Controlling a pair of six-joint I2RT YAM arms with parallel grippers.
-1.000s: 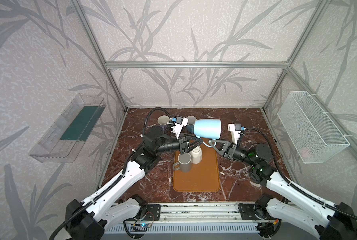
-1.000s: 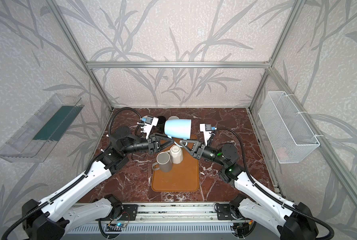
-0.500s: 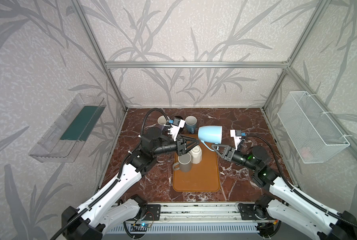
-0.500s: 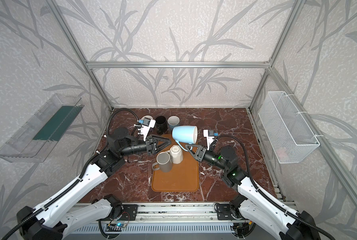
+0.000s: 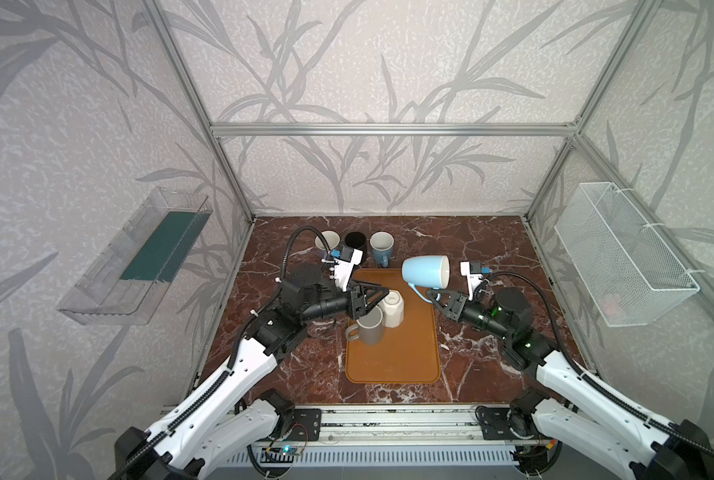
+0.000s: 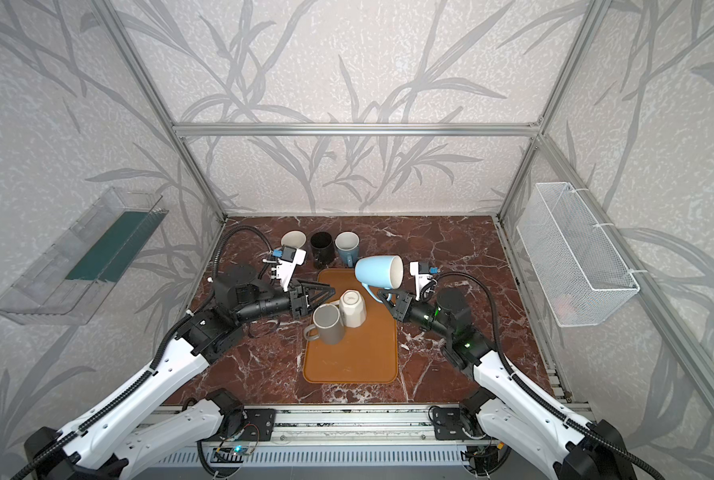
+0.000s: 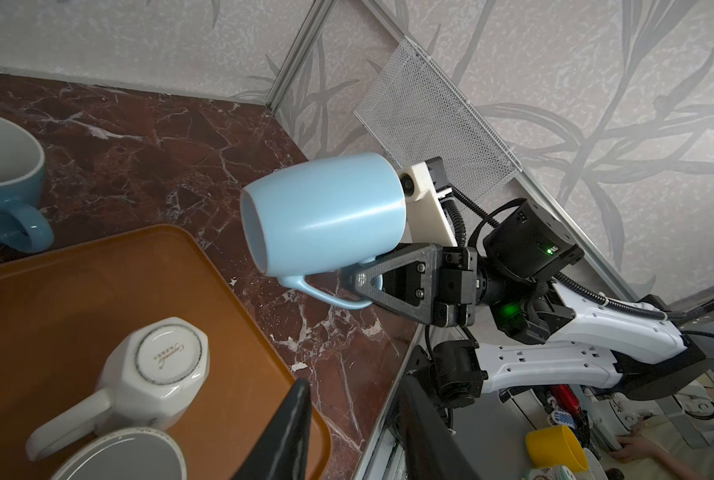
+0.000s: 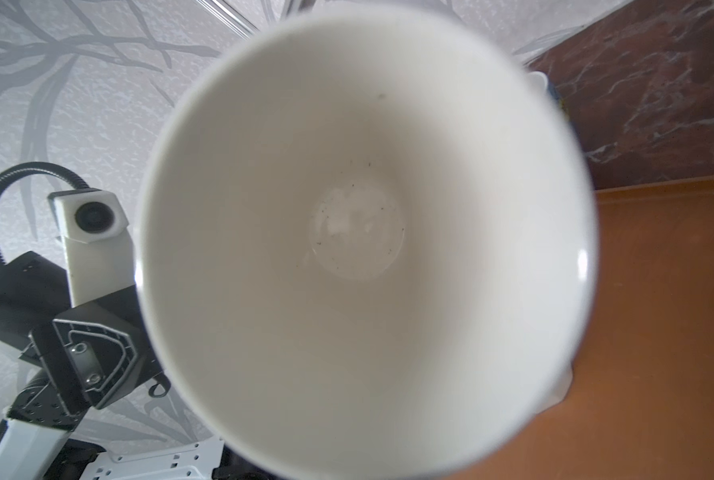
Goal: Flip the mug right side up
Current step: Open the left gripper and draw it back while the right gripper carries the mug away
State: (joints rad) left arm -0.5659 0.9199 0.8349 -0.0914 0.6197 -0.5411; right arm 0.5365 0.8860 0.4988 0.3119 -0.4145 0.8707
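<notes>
The light blue mug (image 5: 426, 271) hangs in the air on its side, clear of every surface. It is pale blue outside and white within, and its handle (image 7: 326, 296) points downward. Its mouth faces the right arm; in the right wrist view the white inside (image 8: 359, 232) fills the picture, with a few dark specks near the bottom. The right gripper (image 5: 432, 294) is clenched on the handle from below.

The mug sits above the far right corner of the orange tray (image 5: 392, 357). Bare marble table (image 5: 484, 249) lies open to the right of the tray as far as the frame rail, and the near half of the tray is bare too. The left gripper (image 5: 382, 293) hovers over the tray's left side by the two mugs there, with its jaws apart and nothing between them.

There are six mugs in all. One is held. Two are on the tray: a grey mug (image 5: 370, 326) standing upright, and touching it a white mug (image 5: 392, 307) with its base showing, which stands squarely inverted. Three stand in a row beyond the tray's far edge: a cream mug (image 5: 327, 241), a black mug (image 5: 355, 241) and a blue-grey mug (image 5: 381, 247). There is one tray. One wire basket (image 5: 625, 257) hangs on the right wall and one clear bin (image 5: 135, 266) on the left.
</notes>
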